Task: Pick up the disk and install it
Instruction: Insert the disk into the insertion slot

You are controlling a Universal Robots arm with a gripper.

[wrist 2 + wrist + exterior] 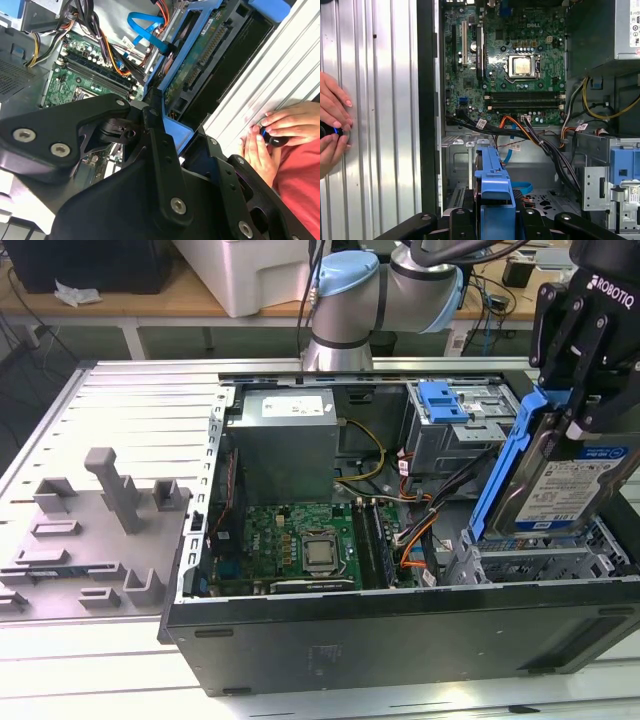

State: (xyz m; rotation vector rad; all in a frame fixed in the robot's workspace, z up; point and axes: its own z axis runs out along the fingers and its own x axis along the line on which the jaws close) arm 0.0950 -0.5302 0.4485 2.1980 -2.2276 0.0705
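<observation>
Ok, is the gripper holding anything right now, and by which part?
Yes: the gripper is shut on the disk, clamping the upper end of its blue bracket; the disk hangs tilted over the open computer case.

In the exterior view, a ribbed silver metal table spreads across the foreground, bright light glaring off its near edge. Behind it runs a wooden workbench carrying a white box, a black box and loose cables.
</observation>
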